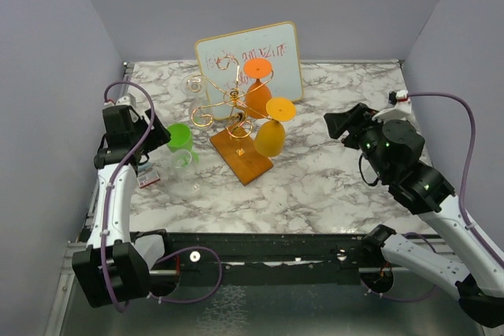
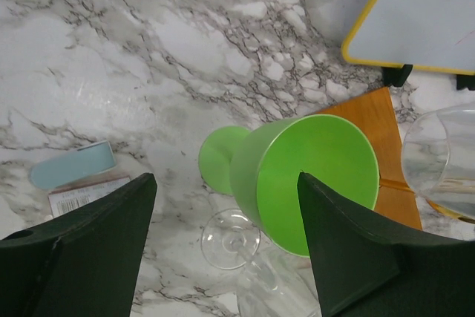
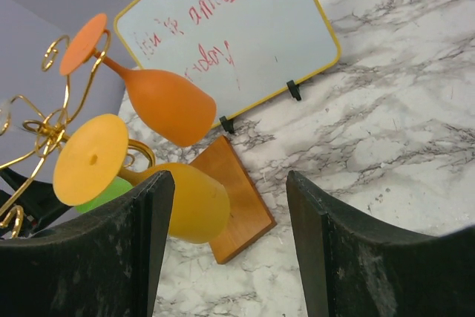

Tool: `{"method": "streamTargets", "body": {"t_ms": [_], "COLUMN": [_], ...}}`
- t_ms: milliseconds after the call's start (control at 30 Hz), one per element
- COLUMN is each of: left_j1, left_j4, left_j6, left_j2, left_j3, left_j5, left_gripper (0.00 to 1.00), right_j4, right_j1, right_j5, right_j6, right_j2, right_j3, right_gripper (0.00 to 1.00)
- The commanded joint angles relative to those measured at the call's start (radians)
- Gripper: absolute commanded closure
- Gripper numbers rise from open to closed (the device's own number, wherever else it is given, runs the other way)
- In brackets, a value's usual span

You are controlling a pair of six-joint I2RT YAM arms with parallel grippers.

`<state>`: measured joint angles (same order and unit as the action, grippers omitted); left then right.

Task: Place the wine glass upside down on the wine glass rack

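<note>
The left tool [image 2: 225,183] is hovering with its fingers spread wide, pinching nothing. The green wine glass [image 2: 297,176] is showing between them, apart from both. It is resting on the desk [image 2: 111,50] just left of the wooden base of the wine glass rack [image 1: 236,108]; I cannot tell whether it is upright or tipped. A clear wine glass [image 2: 230,239] is standing upright just near of it, its foot close to the green bowl. The right tool [image 3: 228,180] is likewise spread and empty, hanging well to the right of the rack and facing it.

The rack is standing mid-desk in front of the whiteboard [image 3: 245,27]. It is carrying an orange wine glass [image 3: 167,105] and a yellow-orange wine glass [image 3: 189,202], both hanging upside down on its right side.

The likeliest trouble is crowding. As the fingers are closing on the green glass, the near one may be nudging the clear glass and tipping it over. A grip on the rounded bowl, not the stem, could be letting the glass slip while it is being turned over. On the way in, the foot could be catching a spiral arm or knocking a hanging glass, rocking the light wire stand.
</note>
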<state>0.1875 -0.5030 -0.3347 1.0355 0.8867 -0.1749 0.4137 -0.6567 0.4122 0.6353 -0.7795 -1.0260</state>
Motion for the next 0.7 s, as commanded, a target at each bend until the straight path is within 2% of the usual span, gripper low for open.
{"method": "streamTargets", "body": {"t_ms": [0,233,467,500,667], "left_j1": [0.000,0.000,0.000,0.000,-0.001], "left_j4": [0.031,0.028,0.009,0.005,-0.021], "left_j6": [-0.015,-0.002,0.022,0.030,0.056], "left_j2": [0.066,0.159,0.223,0.231,0.250], "left_j3": [-0.001,0.023,0.172,0.189,0.285], "left_j5": [-0.084,-0.105,-0.011,0.008,0.109], "left_gripper": [0.30,0.54,0.98,1.00,1.00], "right_j4": [0.018,0.019,-0.070,-0.073,-0.071], "right_j1": [0.004,0.004,0.004,0.004,0.004], "right_j5": [0.021,0.056,0.054,0.063,0.118], "right_j6": [0.014,0.021,0.041,0.041,0.039], "right_j2": [-0.007,-0.013,0.062,0.071,0.098], "right_j3": [0.029,0.050,0.089,0.091,0.092], "right_gripper": [0.33,0.33,0.33,0.33,0.33]}}
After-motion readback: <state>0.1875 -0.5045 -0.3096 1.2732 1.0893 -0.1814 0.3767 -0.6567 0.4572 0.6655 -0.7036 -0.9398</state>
